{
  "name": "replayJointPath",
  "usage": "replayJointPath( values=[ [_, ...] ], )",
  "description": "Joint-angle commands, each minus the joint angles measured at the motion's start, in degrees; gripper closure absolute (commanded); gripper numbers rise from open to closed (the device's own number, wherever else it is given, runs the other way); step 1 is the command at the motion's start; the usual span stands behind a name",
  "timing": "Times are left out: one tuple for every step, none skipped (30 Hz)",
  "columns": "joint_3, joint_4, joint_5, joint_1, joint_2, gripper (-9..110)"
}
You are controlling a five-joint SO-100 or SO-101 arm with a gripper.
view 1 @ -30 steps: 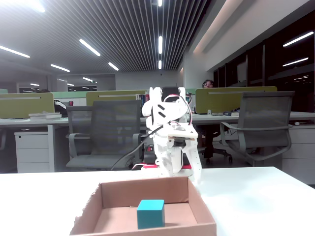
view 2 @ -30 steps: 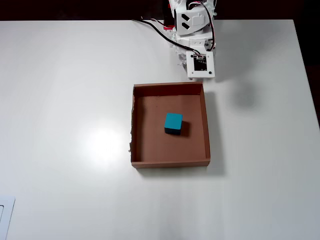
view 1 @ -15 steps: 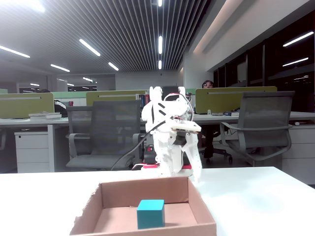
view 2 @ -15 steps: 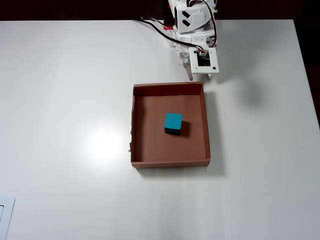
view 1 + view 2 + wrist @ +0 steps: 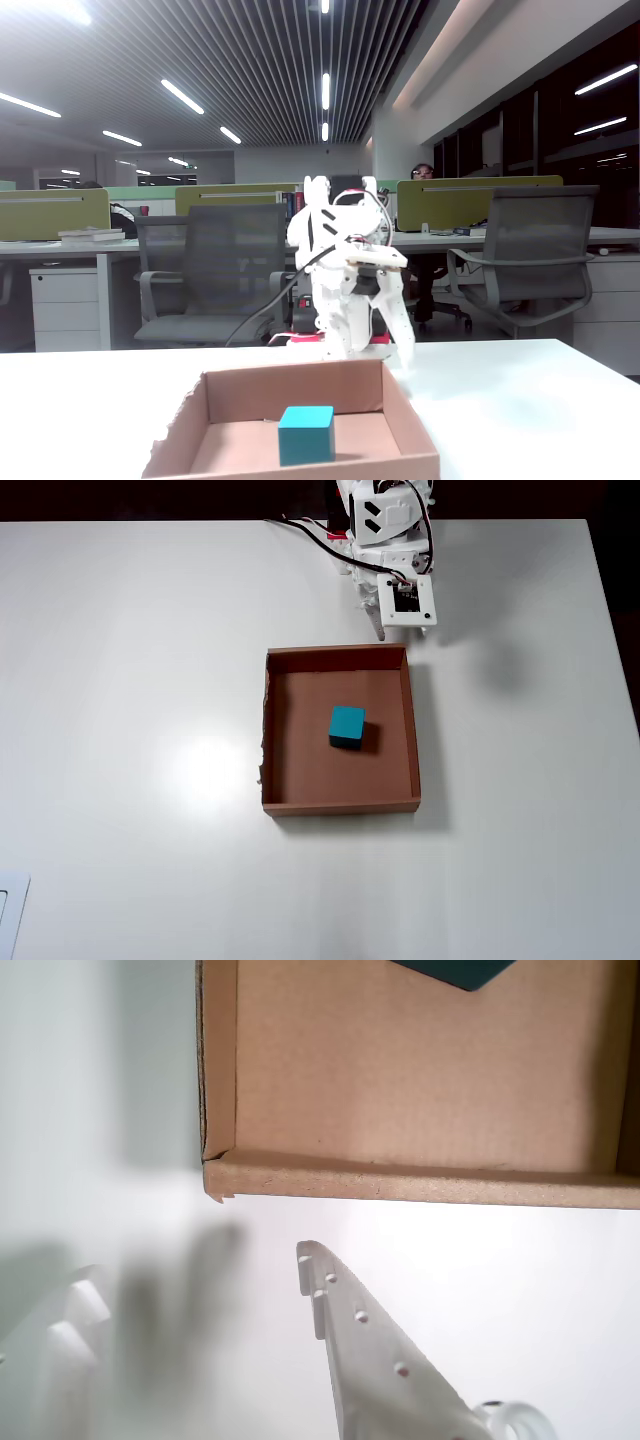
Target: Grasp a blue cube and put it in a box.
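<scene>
The blue cube [image 5: 347,726] sits inside the box [image 5: 412,730], near the middle of the overhead view. The box lies on the white table [image 5: 130,680]. The gripper [image 5: 190,1280] hangs over the bare table just outside the box's wall, at the top middle of the overhead view. In the wrist view its two fingers are spread apart and hold nothing.
</scene>
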Motion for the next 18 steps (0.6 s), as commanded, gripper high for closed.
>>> replayJointPath(
  values=[
    [-0.4, 0.7, 0.2, 0.5, -0.4, 77],
    [-0.4, 0.6, 0.2, 0.5, -0.4, 77],
    [-0.4, 0.6, 0.3, 0.6, -0.4, 77],
    [-0.4, 0.6, 0.3, 0.7, -0.4, 77],
    [-0.4, 0.6, 0.3, 0.7, -0.4, 77],
    [-0.4, 0.6, 0.3, 0.7, -0.4, 77],
    [-0.4, 0.6, 0.3, 0.7, -0.4, 77],
    [-0.4, 0.6, 0.4, 0.7, -0.4, 77],
    [-0.4, 0.6, 0.4, 0.7, -0.4, 77],
    [-0.4, 0.6, 0.4, 0.7, -0.4, 77],
    [-0.4, 0.6, 0.4, 0.7, -0.4, 77],
    [-0.4, 0.6, 0.4, 0.7, -0.4, 77],
    [-0.4, 0.6, 0.4, 0.7, -0.4, 77],
    [-0.4, 0.6, 0.4, 0.7, -0.4, 77],
    [-0.4, 0.6, 0.4, 0.7, -0.4, 77],
    [-0.4, 0.6, 0.4, 0.7, -0.4, 77],
    [-0.4, 0.6, 0.4, 0.7, -0.4, 77],
    [-0.4, 0.6, 0.4, 0.7, -0.4, 77]
  ],
)
